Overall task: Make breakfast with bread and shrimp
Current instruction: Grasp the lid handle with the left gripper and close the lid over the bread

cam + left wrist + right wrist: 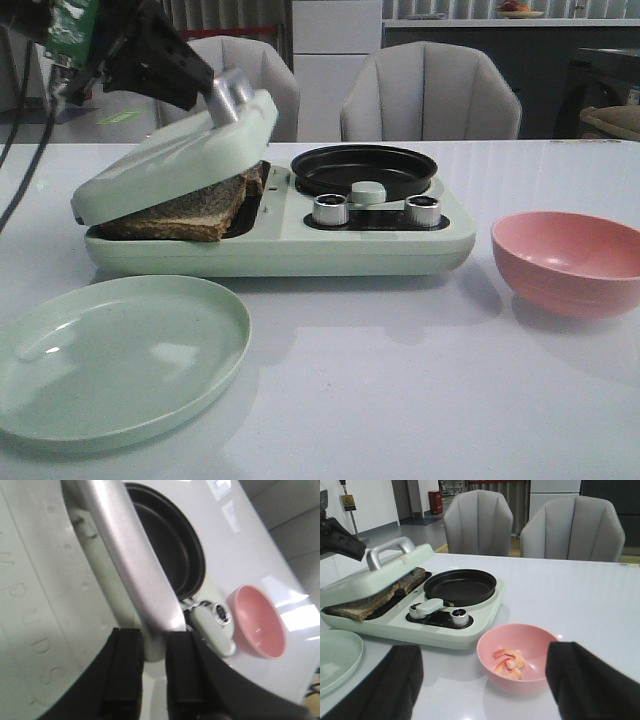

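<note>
Two bread slices (190, 210) lie one behind the other in the left bay of the pale green breakfast maker (300, 245), under its half-raised lid (170, 155). My left gripper (215, 95) is part open, with its fingertips against the lid's silver handle (125, 565). The bread also shows in the right wrist view (370, 602). Shrimp (510, 662) lie in the pink bowl (485, 652), to the right of the maker. My right gripper (485, 680) is open and empty, above the table just short of the bowl.
A round black pan (362, 168) sits on the maker's right side behind two silver knobs (330, 210). An empty pale green plate (110, 355) lies at the front left. Two grey chairs (430, 95) stand behind the table.
</note>
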